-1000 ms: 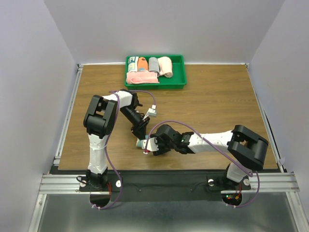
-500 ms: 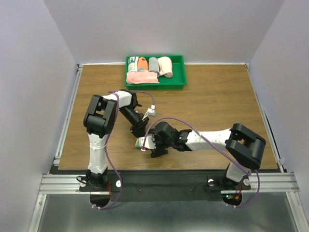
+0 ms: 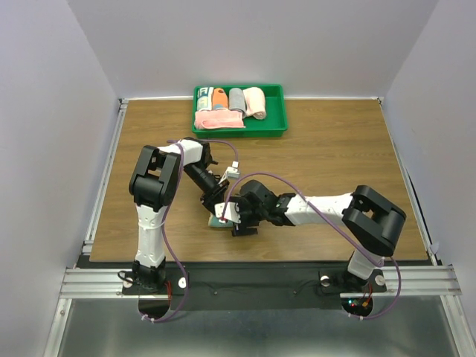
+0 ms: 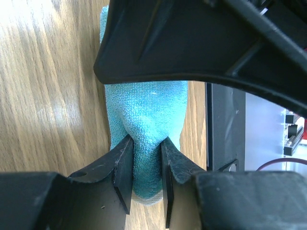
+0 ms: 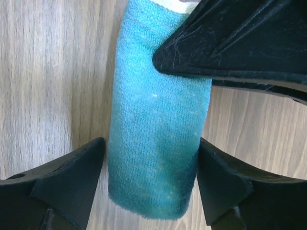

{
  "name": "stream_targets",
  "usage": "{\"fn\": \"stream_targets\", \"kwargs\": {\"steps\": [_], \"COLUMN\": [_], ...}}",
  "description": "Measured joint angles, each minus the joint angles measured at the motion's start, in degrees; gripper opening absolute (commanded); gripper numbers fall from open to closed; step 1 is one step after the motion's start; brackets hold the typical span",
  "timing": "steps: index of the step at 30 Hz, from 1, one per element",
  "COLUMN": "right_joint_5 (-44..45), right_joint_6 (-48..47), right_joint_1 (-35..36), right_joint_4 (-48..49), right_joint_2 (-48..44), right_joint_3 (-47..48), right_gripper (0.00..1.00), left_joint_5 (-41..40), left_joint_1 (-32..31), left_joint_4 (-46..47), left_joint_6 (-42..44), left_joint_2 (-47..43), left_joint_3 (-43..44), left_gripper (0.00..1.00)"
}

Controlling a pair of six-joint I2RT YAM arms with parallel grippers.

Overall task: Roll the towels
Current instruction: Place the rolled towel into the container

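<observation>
L hand is clamped on a pinch of the teal towel, its fingers nipping a ridge of terry at one end. R hand stands apart, one finger each side of the same towel, just beside its long edges, not squeezing. The towel lies on the table near the front edge, between the two arms, as a narrow bundle; we can't tell how tight the roll is.

Our take: w/ L as anchor, R should close evenly across the width & turn w/o dragging. Edges need to stay square so the roll doesn't cone. L lets go only once R has it. Terry is soft & prob. slides on smooth wood.

Table is wood-grain. At its far edge sits a green tray w/ a rolled peach towel inside. Plain pale walls close in the back & sides.
</observation>
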Motion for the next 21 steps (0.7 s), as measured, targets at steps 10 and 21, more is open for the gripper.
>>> {"fn": "stream_targets", "kwargs": {"steps": [10, 21], "right_joint_5": [-2.54, -2.95], "right_joint_6": [0.42, 7.08], "right_joint_1": [-0.55, -2.21], "right_joint_4": [3.06, -0.09], "right_joint_2": [2.12, -1.73], "right_joint_3": [0.72, -1.68], "right_gripper": [0.01, 0.01], "left_joint_5": [0.15, -3.28], "left_joint_1": [0.22, 7.80], "left_joint_4": [-0.31, 4.68], "left_joint_6": [0.35, -2.36], "left_joint_2": [0.15, -6.58], "left_joint_3": [0.07, 1.31], "left_gripper": [0.45, 0.99]}}
